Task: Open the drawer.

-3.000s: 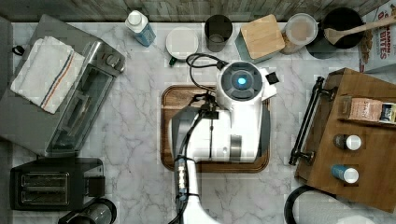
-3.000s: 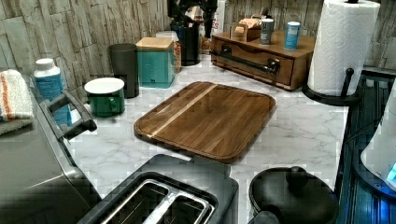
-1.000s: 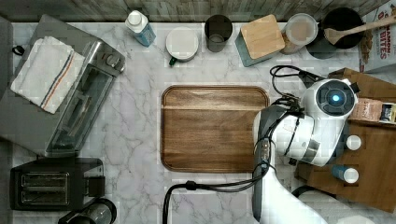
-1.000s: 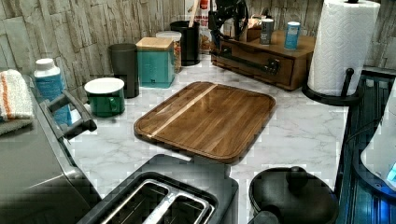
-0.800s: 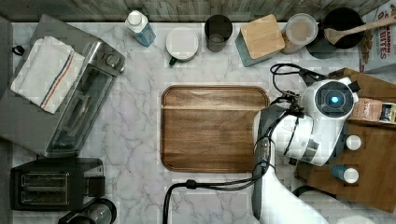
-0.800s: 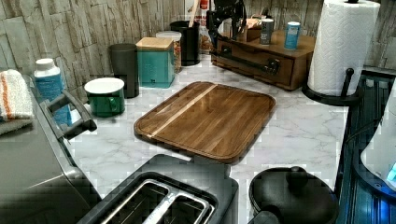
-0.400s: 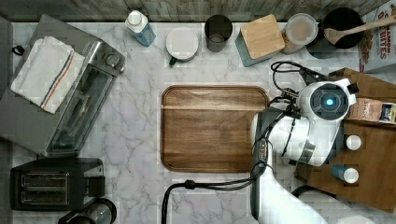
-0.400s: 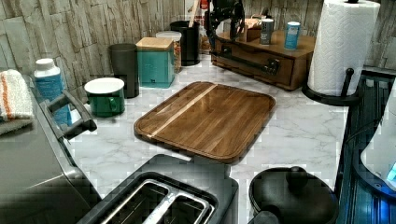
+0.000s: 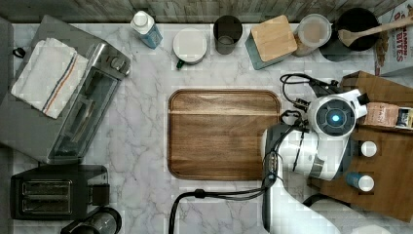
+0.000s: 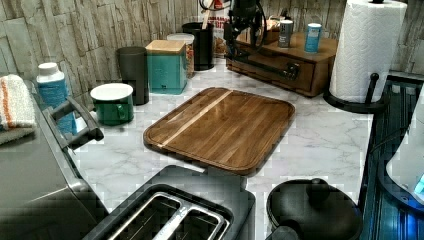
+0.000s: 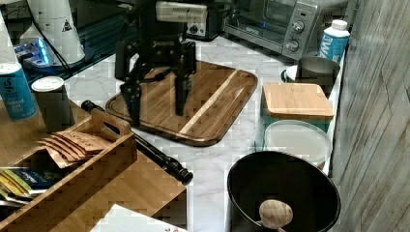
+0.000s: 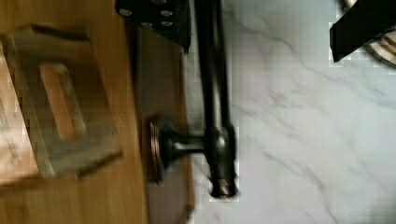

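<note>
The gripper (image 11: 155,104) is spread wide, grasping nothing, its two fingers (image 11: 133,99) pointing down above the bar handle (image 11: 159,153) of the drawer (image 10: 272,61). Compared with 0.4 s ago, the arm (image 9: 325,141) sits lower over the drawer. The drawer remains closed in the wooden box (image 9: 389,195), at the top view's right, beside the cutting board (image 9: 224,134).

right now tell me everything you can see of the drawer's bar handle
The bar handle is a long, round black bar, metal by its look, with a capped end. It lies level along the brown wooden drawer front, standing off on short flared mounts, one showing in the wrist view. It hangs just over the marble counter. The gripper is above it with fingers spread to either side, not touching it.
</note>
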### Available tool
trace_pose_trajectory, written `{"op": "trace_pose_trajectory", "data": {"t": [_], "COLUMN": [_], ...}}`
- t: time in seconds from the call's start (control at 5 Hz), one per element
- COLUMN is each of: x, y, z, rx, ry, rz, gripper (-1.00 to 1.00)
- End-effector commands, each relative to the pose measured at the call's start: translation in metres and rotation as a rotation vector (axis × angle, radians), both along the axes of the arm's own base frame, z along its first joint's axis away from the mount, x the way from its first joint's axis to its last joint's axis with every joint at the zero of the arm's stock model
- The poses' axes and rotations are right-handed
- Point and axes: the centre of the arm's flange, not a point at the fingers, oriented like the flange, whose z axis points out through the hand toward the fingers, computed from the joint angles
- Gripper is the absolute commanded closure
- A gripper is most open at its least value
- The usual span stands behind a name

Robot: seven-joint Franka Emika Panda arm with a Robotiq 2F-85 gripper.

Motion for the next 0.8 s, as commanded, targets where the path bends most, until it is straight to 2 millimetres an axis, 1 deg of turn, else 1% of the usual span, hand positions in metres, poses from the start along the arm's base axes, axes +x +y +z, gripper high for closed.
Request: {"op": "trace_pose_trajectory", "data": {"t": [0.2,0.4,0.6,0.8], "x": [-0.055,-0.056,-0.054,-0.05], "y": [-0.022,-0.003,0.011,0.013], "z": [-0.044,-0.049,-0.047,-0.056], "rx": [0.015,0.051,0.051,0.052], "ry": [0.022,-0.021,-0.001,0.007], "rz": [-0.087,-0.097,-0.133,-0.128], "gripper": [-1.0,-1.0,-1.0,-1.0]}}
